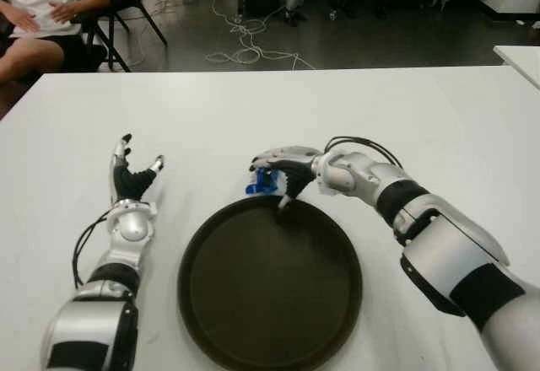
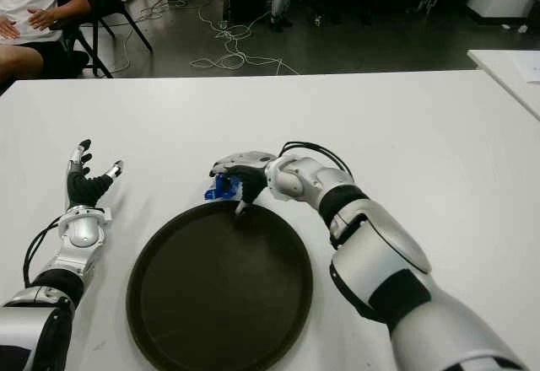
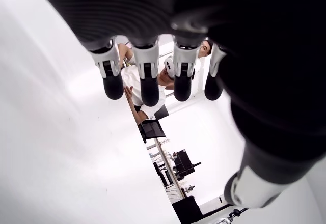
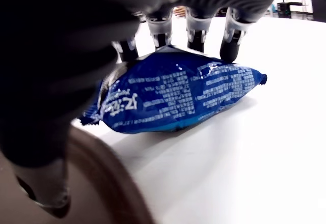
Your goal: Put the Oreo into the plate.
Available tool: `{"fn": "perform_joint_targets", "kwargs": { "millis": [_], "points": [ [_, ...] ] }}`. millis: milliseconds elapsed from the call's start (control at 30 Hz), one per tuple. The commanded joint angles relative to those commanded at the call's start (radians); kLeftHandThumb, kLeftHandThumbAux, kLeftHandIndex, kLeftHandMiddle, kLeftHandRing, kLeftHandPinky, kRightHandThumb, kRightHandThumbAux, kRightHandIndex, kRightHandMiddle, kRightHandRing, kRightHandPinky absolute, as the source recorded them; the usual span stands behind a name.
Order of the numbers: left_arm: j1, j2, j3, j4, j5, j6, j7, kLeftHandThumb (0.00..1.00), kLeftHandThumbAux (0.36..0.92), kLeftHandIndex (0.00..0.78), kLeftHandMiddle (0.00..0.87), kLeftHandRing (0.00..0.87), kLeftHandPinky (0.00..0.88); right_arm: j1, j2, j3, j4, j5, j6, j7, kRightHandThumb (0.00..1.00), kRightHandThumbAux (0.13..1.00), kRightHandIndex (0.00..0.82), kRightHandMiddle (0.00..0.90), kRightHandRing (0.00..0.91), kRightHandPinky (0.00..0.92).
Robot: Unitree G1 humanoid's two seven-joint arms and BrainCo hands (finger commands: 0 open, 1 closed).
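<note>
The Oreo is a blue packet lying flat on the white table, just beyond the far rim of the dark round plate. My right hand arches over the packet. Its fingertips touch the packet's far edge, while the thumb hangs apart from it over the plate's rim. The packet is not lifted. My left hand shows to the left of the plate with its fingers spread and nothing in them.
A person sits on a chair beyond the table's far left corner. Cables trail over the dark floor behind. The corner of another white table shows at the far right.
</note>
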Motion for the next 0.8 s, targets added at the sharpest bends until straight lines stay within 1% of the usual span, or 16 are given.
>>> {"fn": "perform_joint_targets", "kwargs": {
  "millis": [233, 400, 467, 667, 800],
  "points": [
    [0.000, -0.001, 0.005, 0.001, -0.007, -0.005, -0.007, 0.000, 0.741, 0.064, 0.100, 0.079, 0.068, 0.003, -0.002, 0.007, -0.001, -0.009, -0.001, -0.013, 0.000, 0.696, 0.000, 0.000, 0.000, 0.000],
    [0.000, -0.002, 0.000, 0.001, 0.001, -0.004, 0.005, 0.000, 0.735, 0.065, 0.095, 0.073, 0.059, 0.000, -0.009, 0.020, -0.002, -0.019, -0.012, -0.012, 0.000, 0.702, 0.000, 0.000, 0.000, 0.000],
    [0.000, -0.002, -0.002, 0.001, 0.003, -0.003, 0.007, 0.000, 0.738, 0.064, 0.094, 0.072, 0.057, -0.001, -0.012, 0.028, -0.002, -0.024, -0.016, -0.013, 0.000, 0.722, 0.000, 0.000, 0.000, 0.000],
    [0.000, -0.003, 0.000, 0.001, 0.000, 0.000, 0.006, 0.000, 0.733, 0.063, 0.091, 0.068, 0.050, 0.002, -0.017, 0.055, 0.006, -0.042, -0.014, -0.027, 0.000, 0.740, 0.000, 0.000, 0.000, 0.000],
    [-0.001, -0.002, -0.001, 0.001, 0.001, 0.002, 0.006, 0.000, 0.738, 0.064, 0.098, 0.072, 0.054, 0.002, -0.032, 0.067, 0.006, -0.047, -0.014, -0.034, 0.000, 0.752, 0.000, 0.000, 0.000, 0.000]
  ]
}}
